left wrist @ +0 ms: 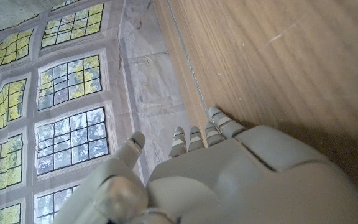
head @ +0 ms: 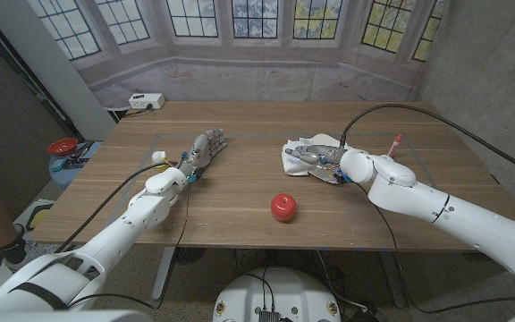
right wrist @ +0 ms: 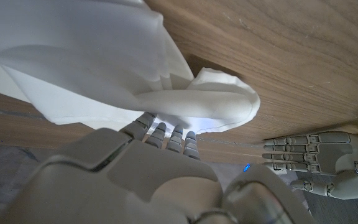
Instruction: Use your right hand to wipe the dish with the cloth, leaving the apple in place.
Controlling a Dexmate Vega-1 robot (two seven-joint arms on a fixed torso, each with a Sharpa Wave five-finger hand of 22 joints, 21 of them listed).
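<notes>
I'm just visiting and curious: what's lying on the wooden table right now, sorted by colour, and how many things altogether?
White: 2, the cloth, under the right hand, and a small box at the back left.
Red: 1, the apple, apart from both hands.
Reddish, thin: 1, a small stick-like thing behind the right arm, too small to identify.
Total: 4. I can't make out a dish.

Head view: the white cloth [head: 304,152] is partly covered by the right robot hand [head: 322,161], so whether the fingers grip it or merely rest on it cannot be told, and any dish beneath the cloth is hidden. Right wrist view: the cloth [right wrist: 104,56] runs off the picture's edge, and the fingertips [right wrist: 160,132] meet its folded hem without a visible grasp. Left wrist view: the left robot hand [left wrist: 241,180] is cut off by the frame, its palm side unseen against the counter [left wrist: 278,62].
</notes>
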